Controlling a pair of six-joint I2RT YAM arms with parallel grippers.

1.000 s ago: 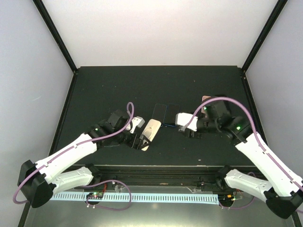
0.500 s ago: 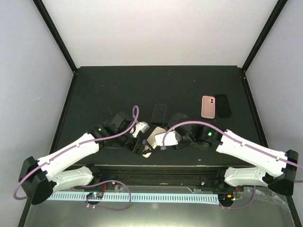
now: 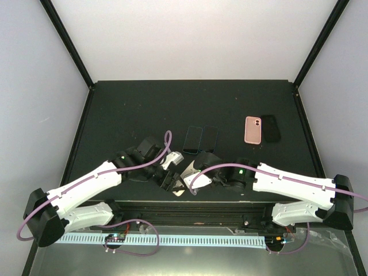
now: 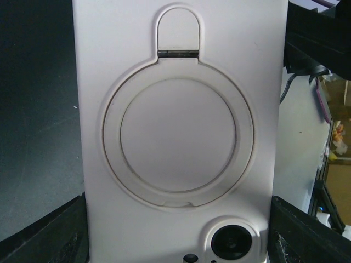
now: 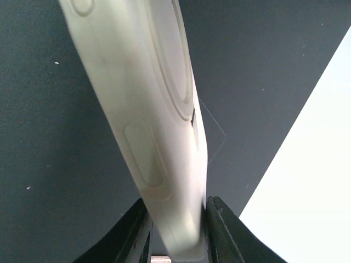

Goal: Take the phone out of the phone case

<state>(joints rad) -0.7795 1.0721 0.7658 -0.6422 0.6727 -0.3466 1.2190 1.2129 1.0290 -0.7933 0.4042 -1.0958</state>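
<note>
A white phone case (image 3: 185,172) with a round ring stand on its back is held tilted above the table's near edge. In the left wrist view the case (image 4: 175,126) fills the frame, and a dark lens (image 4: 233,241) shows in its camera cutout. My left gripper (image 3: 174,183) (image 4: 175,238) is shut on its two long sides, one black finger (image 4: 49,235) on each. My right gripper (image 3: 195,174) (image 5: 175,241) is shut across the thickness of the case (image 5: 148,126), seen edge-on. The phone's screen side is hidden.
Two dark phones (image 3: 192,140) (image 3: 210,139) lie side by side just beyond the grippers. A pink phone (image 3: 253,130) and a black case (image 3: 270,129) lie at the right. The black table (image 3: 126,109) has raised edges, and its front edge is close under the held case.
My right arm swung left from beside the dark phones to the white case and closed on it, uncovering the pink phone. My left gripper kept hold and shifted slightly nearer.
</note>
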